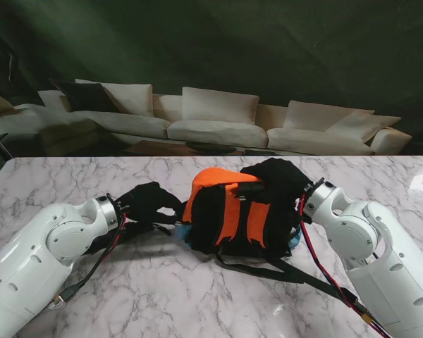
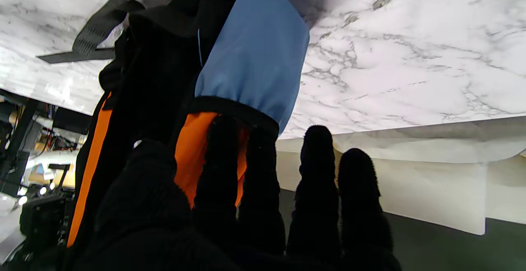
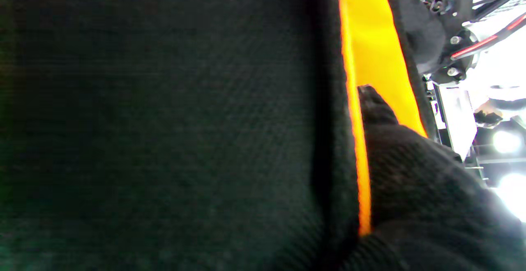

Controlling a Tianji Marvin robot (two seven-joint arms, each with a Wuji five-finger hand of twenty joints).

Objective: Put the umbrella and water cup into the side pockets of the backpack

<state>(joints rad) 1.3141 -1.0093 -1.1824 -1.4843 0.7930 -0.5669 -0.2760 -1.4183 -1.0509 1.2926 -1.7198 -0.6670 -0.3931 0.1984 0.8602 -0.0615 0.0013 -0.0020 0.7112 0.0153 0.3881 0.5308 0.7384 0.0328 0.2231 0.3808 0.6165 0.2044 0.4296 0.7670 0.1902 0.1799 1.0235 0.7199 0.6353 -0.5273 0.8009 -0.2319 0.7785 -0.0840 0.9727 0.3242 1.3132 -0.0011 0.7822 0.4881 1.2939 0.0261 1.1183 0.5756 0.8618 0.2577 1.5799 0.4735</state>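
Note:
The orange and black backpack lies in the middle of the marble table, straps facing up. Its blue side pocket shows in the left wrist view, with a black elastic rim. My left hand, in a black glove, is at the backpack's left side; its fingers reach straight to that pocket rim and hold nothing. My right hand lies over the backpack's far right corner, its thumb pressed on an orange strip with black fabric filling the view. The black umbrella lies on the table under my left hand; I see no water cup.
A loose black strap trails from the backpack toward the right arm. A strip of blue fabric peeks out at the backpack's right side. A white sofa stands beyond the table's far edge.

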